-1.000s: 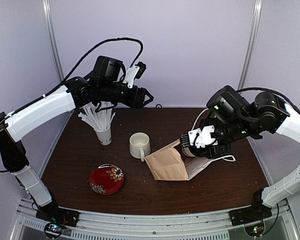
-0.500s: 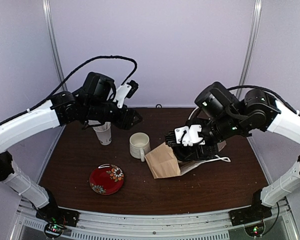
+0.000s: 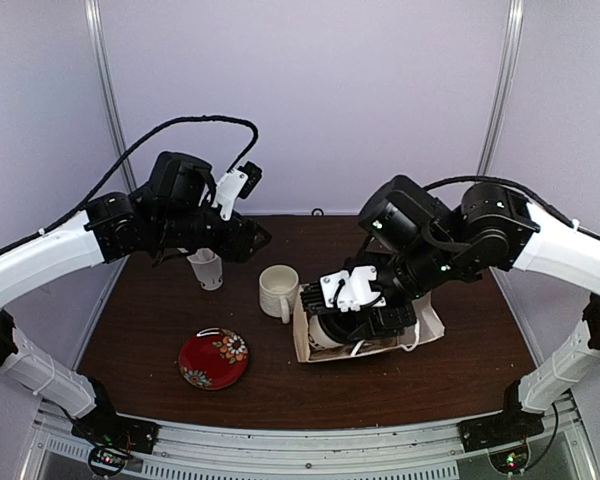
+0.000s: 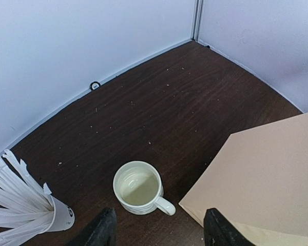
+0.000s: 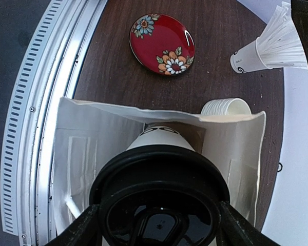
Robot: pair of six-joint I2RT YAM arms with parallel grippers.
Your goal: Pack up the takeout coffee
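Right side: your right end effector [image 5: 159,225] is clamped on the takeout coffee, a tall white paper cup with black lettering [image 5: 159,139] capped by a round black plastic lid [image 5: 159,166]. One finger sits on each side of the lid end. The cup lies tilted over, its base end tucked under the upper flap of a paper bag that is brown outside and white inside [image 5: 92,148]. White bag walls show on both sides of the cup. How deep the cup sits inside cannot be told.

The bag lies on its side on the dark brown wooden counter [image 3: 150,310], its mouth toward your right end effector. The white ceramic mug with a handle [image 4: 138,187] stands upright just beside the bag.

Left side: your left end effector [image 4: 159,230] hangs above the counter near the mug, fingers apart, nothing between them.

A smaller white paper cup [image 4: 59,218] stands upright to the mug's left, packed with white paper-wrapped straws [image 4: 13,189] that fan out. A round red plate with flower patterns [image 3: 213,358] lies flat nearer the counter's front edge, apart from the rest.
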